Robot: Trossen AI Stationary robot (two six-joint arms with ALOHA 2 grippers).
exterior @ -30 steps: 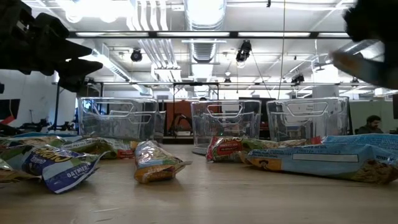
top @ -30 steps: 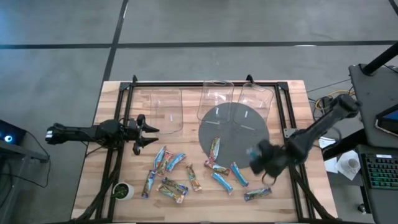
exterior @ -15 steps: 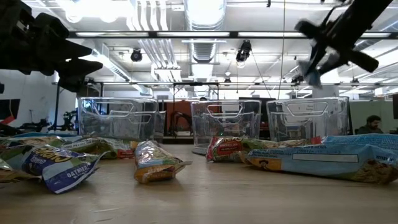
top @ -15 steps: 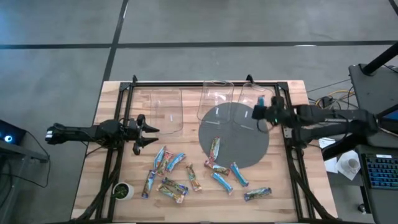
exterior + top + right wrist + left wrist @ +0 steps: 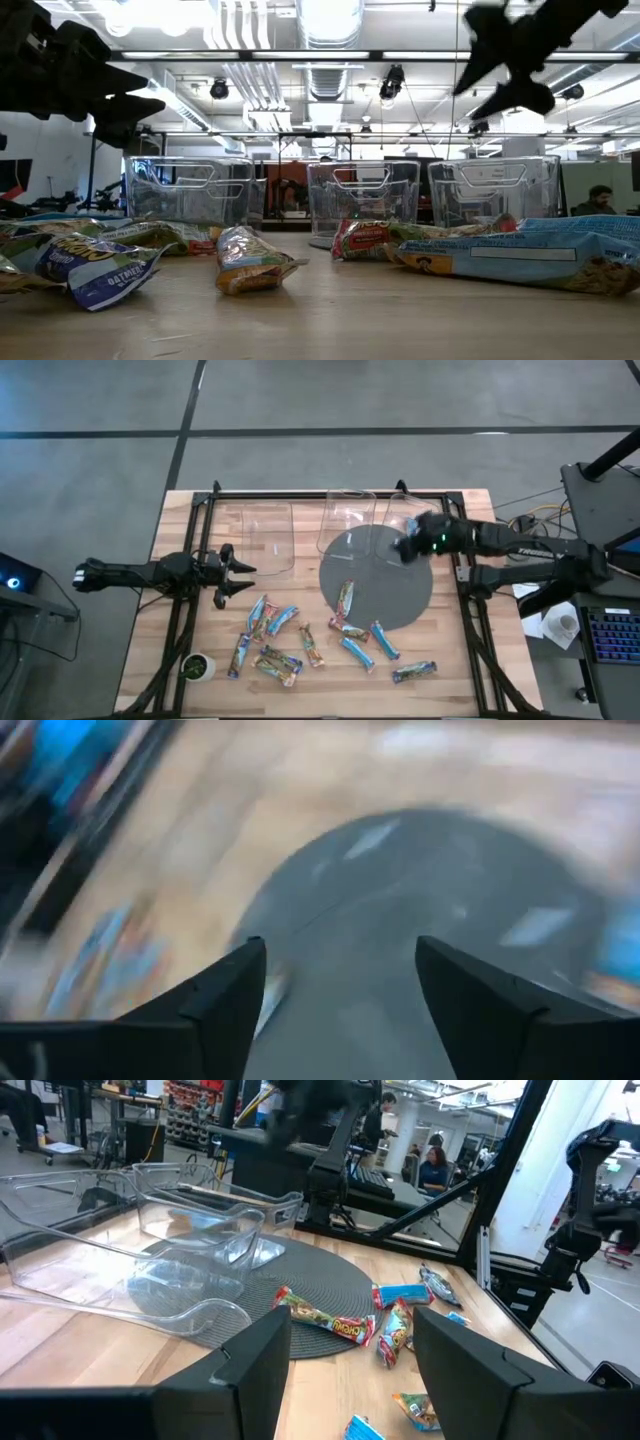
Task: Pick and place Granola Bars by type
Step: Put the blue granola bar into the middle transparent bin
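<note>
Eleven or so bars: Granola Bars (image 5: 300, 641) lie loose on the table (image 5: 165, 575), none gripped by either arm.
Bar layout: one cluster on bare wood near the left gripper's side; a few on or at the edge of the round grey mat (image 5: 375, 575); one light blue bar (image 5: 384, 640) just off the mat's near edge; one more (image 5: 413, 672) apart toward the table's front right.
Bins: three clear bins (image 5: 346, 517) stand along the far edge. From above I see no bar in the left or middle bin; the right bin (image 5: 410, 512) is partly hidden by the arm, and the low view shows something pale inside it that I cannot identify.
Progress (judgement): early; nearly all sorting is left, at most a bar or so delivered.
Right gripper (image 5: 412, 546): hangs in the air over the far right part of the mat, just beside the right bin. Its wrist view shows the two fingers (image 5: 215, 1010) spread wide with only mat and wood between them, so it holds nothing and touches nothing.
Left gripper (image 5: 238, 572): waits well above the table's left, near the left bin, fingers (image 5: 255, 1365) parted, empty.
Next (judgement): the right arm needs another bar from the mat.
</note>
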